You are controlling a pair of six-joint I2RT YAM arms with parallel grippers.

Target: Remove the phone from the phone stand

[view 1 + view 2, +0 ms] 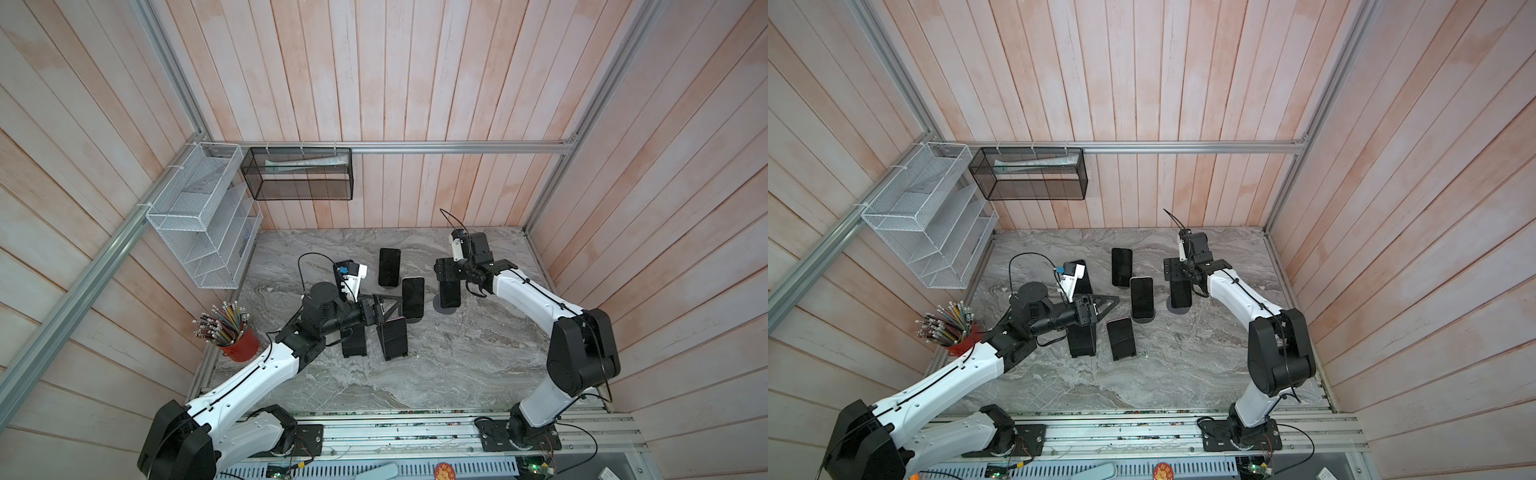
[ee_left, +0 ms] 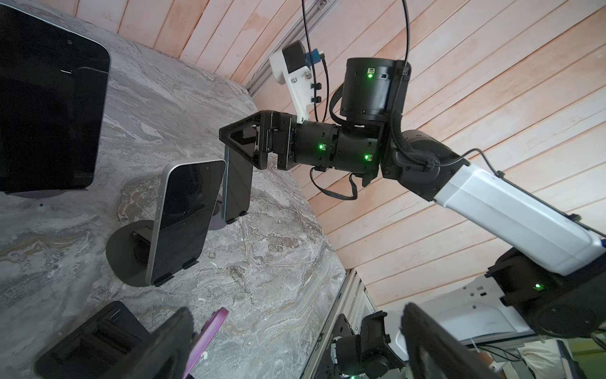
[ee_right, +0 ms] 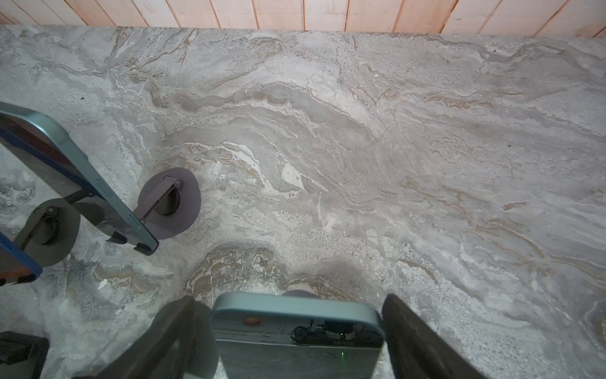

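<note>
**Currently: Right Gripper at the Phone on Its Stand**

Nearest the arm bases, the left gripper [image 2: 296, 311] hangs above the marble table [image 1: 457, 365] with jaws wide, holding nothing. Farther back, the right gripper [image 3: 292, 299] straddles the top of the phone [image 3: 295, 347], one finger just beside each side edge. Contact cannot be confirmed. The phone sits in the phone stand [image 1: 437, 306], whose round base rests on the table.

At two o'clock on the tabletop [image 1: 457, 365], the right gripper [image 1: 450, 283] hides the top of the teal phone [image 1: 450, 296]; whether it grips seems undecidable.
</note>
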